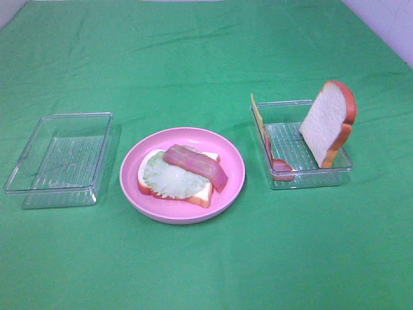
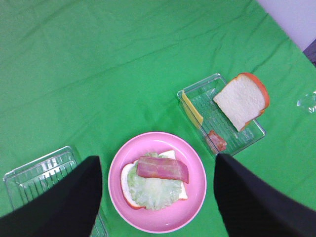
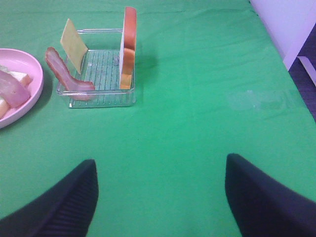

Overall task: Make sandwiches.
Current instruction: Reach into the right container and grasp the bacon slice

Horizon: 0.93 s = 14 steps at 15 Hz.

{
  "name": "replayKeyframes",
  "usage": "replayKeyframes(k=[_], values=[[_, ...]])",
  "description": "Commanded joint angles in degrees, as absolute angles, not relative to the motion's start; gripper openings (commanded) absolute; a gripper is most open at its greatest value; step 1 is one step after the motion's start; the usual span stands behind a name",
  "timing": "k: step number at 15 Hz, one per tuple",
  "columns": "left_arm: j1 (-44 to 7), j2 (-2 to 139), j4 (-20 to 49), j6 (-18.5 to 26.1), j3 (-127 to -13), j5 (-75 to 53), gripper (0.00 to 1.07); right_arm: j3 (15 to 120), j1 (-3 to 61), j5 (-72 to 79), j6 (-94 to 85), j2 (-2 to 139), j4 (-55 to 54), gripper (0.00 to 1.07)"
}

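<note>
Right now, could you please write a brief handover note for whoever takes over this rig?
Left claw: open, holding nothing, above the pink plate.
Right claw: open, holding nothing, over the green cloth near the right tray.
Done: bottom bread slice, lettuce and one bacon strip stacked on the plate.
To do: second bacon strip, cheese slice and top bread slice, leaning in the right tray.

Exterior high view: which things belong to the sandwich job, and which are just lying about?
Job: bottom bread slice, lettuce, bacon strip, cheese slice, second bacon strip, upright bread slice, pink plate, right tray.
Lying about: left tray, green cloth.
</note>
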<state>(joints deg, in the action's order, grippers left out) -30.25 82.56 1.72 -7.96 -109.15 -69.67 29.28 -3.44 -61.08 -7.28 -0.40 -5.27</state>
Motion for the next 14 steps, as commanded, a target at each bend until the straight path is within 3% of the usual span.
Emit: replayKeyframes(k=[1, 5, 6, 14], values=[[-30.4, 72.1, -2.9, -7.0, -96.8, -73.6, 0.62, 29.0, -3.7, -60.7, -7.8, -1.1, -5.2, 0.69], [-30.4, 62.1, -7.5, -7.3, -81.9, -73.6, 0.62, 29.0, -3.7, -60.7, -7.8, -1.1, -5.2, 0.69], [-30.4, 56.1, -8.5, -7.4, -73.9, -73.6, 0.62, 29.0, -3.7, -60.7, -7.8, -1.1, -5.2, 0.69], [-30.4, 32.0, -8.3, -7.0, -46.9, -68.5, 0.62, 29.0, -3.7, -60.7, -7.8, -1.1, -5.2, 0.69]])
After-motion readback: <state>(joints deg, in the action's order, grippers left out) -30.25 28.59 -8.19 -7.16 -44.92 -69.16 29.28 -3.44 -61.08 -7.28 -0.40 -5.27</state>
